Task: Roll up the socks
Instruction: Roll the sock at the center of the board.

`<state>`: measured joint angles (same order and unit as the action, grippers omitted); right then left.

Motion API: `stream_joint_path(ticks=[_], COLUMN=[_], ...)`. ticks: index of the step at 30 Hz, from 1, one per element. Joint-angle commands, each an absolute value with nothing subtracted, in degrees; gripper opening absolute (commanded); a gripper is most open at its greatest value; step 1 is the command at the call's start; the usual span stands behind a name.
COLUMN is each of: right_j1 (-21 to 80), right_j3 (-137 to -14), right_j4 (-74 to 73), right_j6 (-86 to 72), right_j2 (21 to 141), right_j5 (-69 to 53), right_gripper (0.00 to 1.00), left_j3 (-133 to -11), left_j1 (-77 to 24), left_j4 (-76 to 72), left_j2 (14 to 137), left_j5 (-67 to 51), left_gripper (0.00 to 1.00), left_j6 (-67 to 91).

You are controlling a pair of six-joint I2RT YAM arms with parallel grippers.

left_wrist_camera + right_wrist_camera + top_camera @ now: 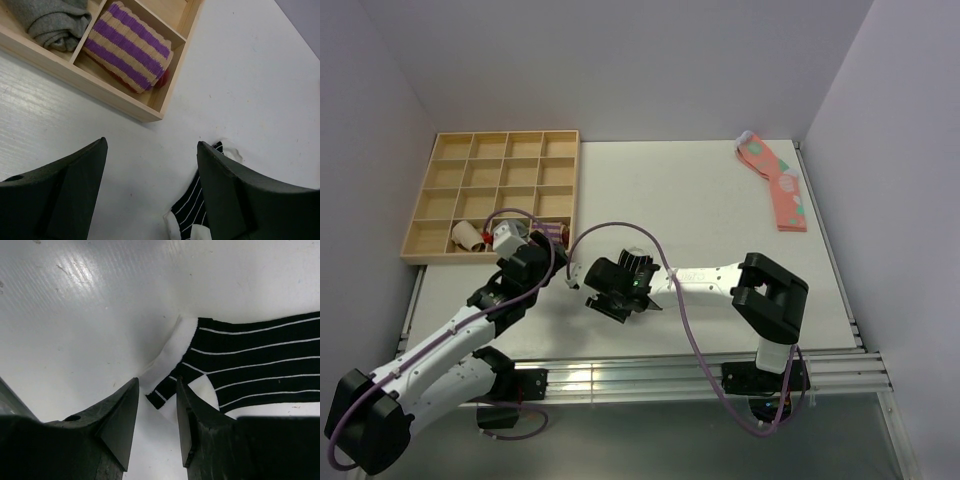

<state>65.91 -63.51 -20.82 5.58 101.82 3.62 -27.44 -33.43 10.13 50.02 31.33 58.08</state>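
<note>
The black socks (255,362) with thin white stripes and white trim lie flat on the white table. In the right wrist view their white-trimmed end sits between the tips of my right gripper (157,382), whose jaws stand a narrow gap apart with table showing between them. In the left wrist view the socks (192,210) lie low beside the right finger of my left gripper (152,145), which is wide open and empty over bare table. In the top view both grippers meet near the table's front, left (560,275) and right (605,298), and the right one partly hides the socks.
A wooden compartment tray (440,252) stands at the back left, close to my left gripper; it holds a purple-striped sock bundle (127,47), a grey sock (52,22) and a tan roll (470,235). Pink socks (782,185) lie at the far right.
</note>
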Motion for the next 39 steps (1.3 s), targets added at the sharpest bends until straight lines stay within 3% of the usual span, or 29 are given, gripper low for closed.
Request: stream_joint_path(ticks=[1,19,23,32,39], right_j1=[66.5,66.8,65.7,55.2,45.6], right_j3=[-66.2,-66.0,-65.2,-67.2,-72.0], right_j4=[-21.4,-20.6,-20.4,-26.6,-42.1], right_j6=[4.9,5.4,7.4,15.8,25.8], right_j2=[102.5,105.2,104.7,105.1,107.4], right_j5=[3.4,2.5,0.7,-18.2,-38.3], right_gripper=[0.45,0.49,0.41,0.23,0.19], left_j3=[-28.2,-26.8,-26.3,-25.2,-20.9], left_j1=[-33.1,-32.3,-32.1,-32.1,-33.0], left_j4=[7.3,4.7,3.4,0.4,-11.8], left_j2=[50.8,52.5,52.7,56.4,56.4], left_j5=[30.4,29.1,28.3,25.7,20.9], left_gripper=[0.78,0.78,0.78,0.76,0.71], left_j6=[57.5,56.6,56.3,56.2,52.4])
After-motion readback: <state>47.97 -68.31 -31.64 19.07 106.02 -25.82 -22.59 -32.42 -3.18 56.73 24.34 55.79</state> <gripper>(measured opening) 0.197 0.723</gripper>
